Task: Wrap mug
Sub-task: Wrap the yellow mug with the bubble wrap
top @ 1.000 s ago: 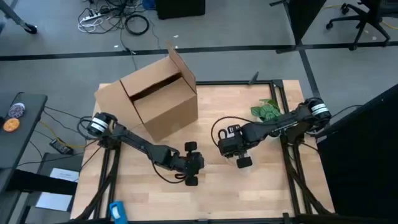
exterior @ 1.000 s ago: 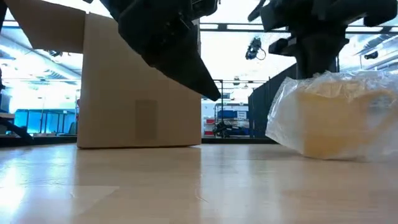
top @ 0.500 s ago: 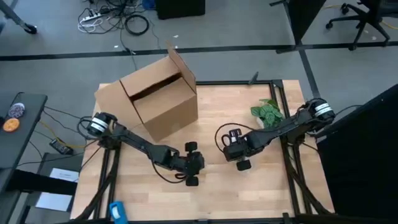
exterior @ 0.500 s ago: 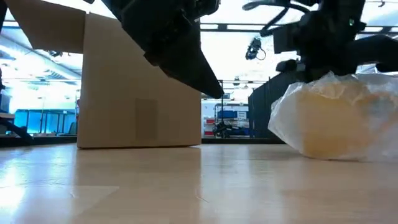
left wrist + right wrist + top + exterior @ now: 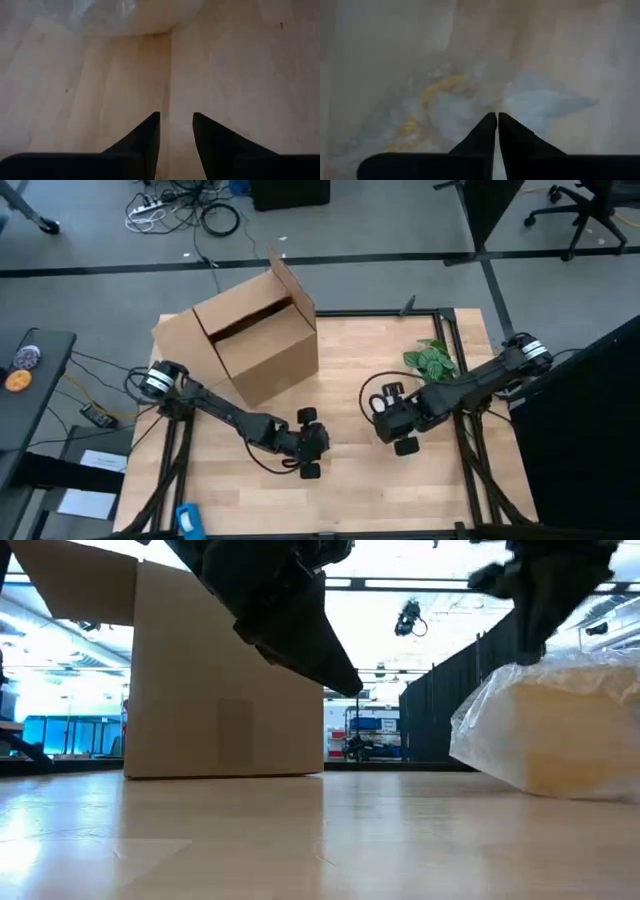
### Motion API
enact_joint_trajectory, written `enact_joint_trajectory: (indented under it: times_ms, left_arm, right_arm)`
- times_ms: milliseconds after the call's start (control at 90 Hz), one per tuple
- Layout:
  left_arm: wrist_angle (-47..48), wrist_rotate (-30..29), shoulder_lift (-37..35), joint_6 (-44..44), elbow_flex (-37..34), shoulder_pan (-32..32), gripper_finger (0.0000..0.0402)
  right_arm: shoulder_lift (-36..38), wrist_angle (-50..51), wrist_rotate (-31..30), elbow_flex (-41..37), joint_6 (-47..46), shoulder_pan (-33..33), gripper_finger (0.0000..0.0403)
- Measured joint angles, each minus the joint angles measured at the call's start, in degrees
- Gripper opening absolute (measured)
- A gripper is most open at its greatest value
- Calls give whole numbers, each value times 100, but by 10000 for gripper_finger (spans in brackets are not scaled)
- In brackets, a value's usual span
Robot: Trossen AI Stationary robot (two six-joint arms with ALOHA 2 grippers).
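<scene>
The mug (image 5: 560, 745) is already inside the crinkly plastic sheet (image 5: 480, 730). I can see its yellow color glowing through the wrap in the low view. So most of the wrapping looks done to me. What may be left is tucking in the loose ends so the bundle stays closed, but I cannot see the far side of it.

In the high view the bundle sits under my right claw (image 5: 398, 423), at about four o'clock from the middle of the table (image 5: 340, 490). My arm hides it there.

My right claw is pressed together. In my right wrist view the two fingertips (image 5: 487, 125) nearly touch, and they sit right on the plastic. I think I am pinching a bit of the sheet, but I cannot tell for sure. My right arm reaches in from three o'clock, stretched low and pointing down at the bundle.

My left claw (image 5: 310, 448) waits at about six o'clock from the middle of the table. Its fingers (image 5: 145, 140) are spread a little, with bare wood between them, holding nothing. It points toward the bundle, which is near but apart.

The cardboard box (image 5: 258, 335) stands open at eleven o'clock. A green leafy thing (image 5: 430, 356) lies at two o'clock.
</scene>
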State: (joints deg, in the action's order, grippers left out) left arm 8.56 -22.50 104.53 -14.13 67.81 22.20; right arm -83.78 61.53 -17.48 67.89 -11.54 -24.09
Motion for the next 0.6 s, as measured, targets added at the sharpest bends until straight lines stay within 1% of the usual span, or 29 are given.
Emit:
enact_joint_trajectory:
  times_ms: [67,122,233,300,378,444,511,600]
  left_arm:
    - [-2,-11,0,4,0,0,101]
    - [-2,-11,0,7,0,0,101]
    - [0,-17,0,7,0,0,101]
    - [-17,-58,0,7,0,10,101]
    - [-149,-173,2,9,-3,9,101]
    - [-469,-397,62,8,-4,-8,101]
    - [-781,-662,129,15,-41,-69,101]
    - [-869,-688,177,-14,-110,-230,101]
  right_arm:
    - [-67,-69,-66,-267,-82,19,0]
    - [-160,-416,-22,-599,-93,55,0]
    - [-427,-1459,506,-1294,-86,117,0]
    - [-607,-1887,715,-1539,-82,132,0]
    - [-754,-2057,751,-1614,-30,135,0]
    - [-797,-2088,698,-1575,136,168,0]
    - [-788,-2175,509,-1486,438,238,0]
    - [-731,-2371,477,-1243,925,416,0]
